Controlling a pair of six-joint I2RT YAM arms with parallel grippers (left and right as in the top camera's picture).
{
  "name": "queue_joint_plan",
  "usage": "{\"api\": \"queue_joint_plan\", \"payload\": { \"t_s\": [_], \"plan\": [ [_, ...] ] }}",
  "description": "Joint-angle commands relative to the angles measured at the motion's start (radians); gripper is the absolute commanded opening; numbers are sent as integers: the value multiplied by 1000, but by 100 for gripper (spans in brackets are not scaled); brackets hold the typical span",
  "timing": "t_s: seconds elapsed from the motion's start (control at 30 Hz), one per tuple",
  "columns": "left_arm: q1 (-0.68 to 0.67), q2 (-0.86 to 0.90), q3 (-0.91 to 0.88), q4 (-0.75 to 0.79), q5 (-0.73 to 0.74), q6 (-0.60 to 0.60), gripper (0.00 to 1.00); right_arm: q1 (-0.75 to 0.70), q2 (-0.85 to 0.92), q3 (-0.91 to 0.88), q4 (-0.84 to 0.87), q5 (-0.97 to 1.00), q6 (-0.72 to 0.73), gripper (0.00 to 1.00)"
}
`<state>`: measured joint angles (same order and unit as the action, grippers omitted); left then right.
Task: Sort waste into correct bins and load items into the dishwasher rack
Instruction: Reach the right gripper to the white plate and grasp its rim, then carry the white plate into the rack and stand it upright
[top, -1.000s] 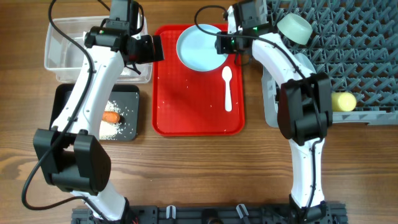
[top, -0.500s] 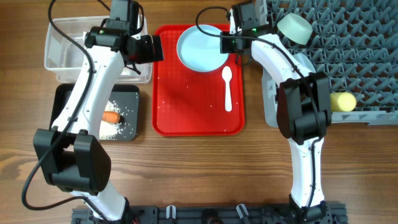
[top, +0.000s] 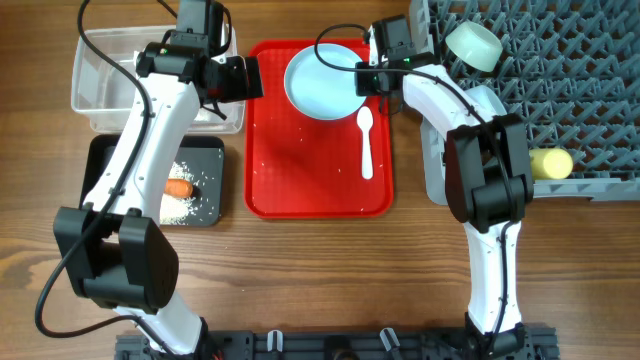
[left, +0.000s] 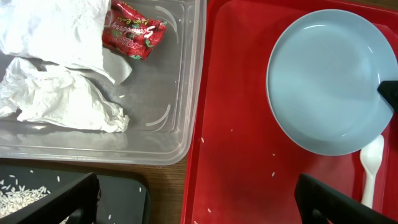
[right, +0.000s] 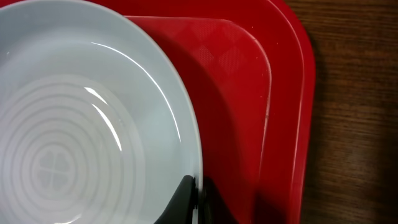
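Plate is lying at the far end of the red tray; right gripper is pinching its right rim, one finger on the plate's face, one on the tray side, jaws clenched on the edge; spoon is lying just beside the plate, nearer the robot. Left gripper is hovering over the seam between tub and red tray, jaws released and spread wide, holding nothing. Napkin and wrapper are sitting in the tub; carrot and rice are sitting in the black tray. Green bowl and yellow cup are resting in the rack.
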<state>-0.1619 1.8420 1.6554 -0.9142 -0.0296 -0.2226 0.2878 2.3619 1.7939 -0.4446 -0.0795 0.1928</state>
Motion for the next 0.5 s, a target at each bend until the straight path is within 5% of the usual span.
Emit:
{"api": "queue_joint_plan", "payload": {
  "t_s": [0.0, 0.47],
  "plan": [
    [1, -2, 6, 0, -13, 6, 100, -6, 14, -3, -24, 17, -1, 4],
    [1, -2, 6, 0, -13, 6, 100, -34, -241, 14, -31, 92, 16, 4]
  ]
}}
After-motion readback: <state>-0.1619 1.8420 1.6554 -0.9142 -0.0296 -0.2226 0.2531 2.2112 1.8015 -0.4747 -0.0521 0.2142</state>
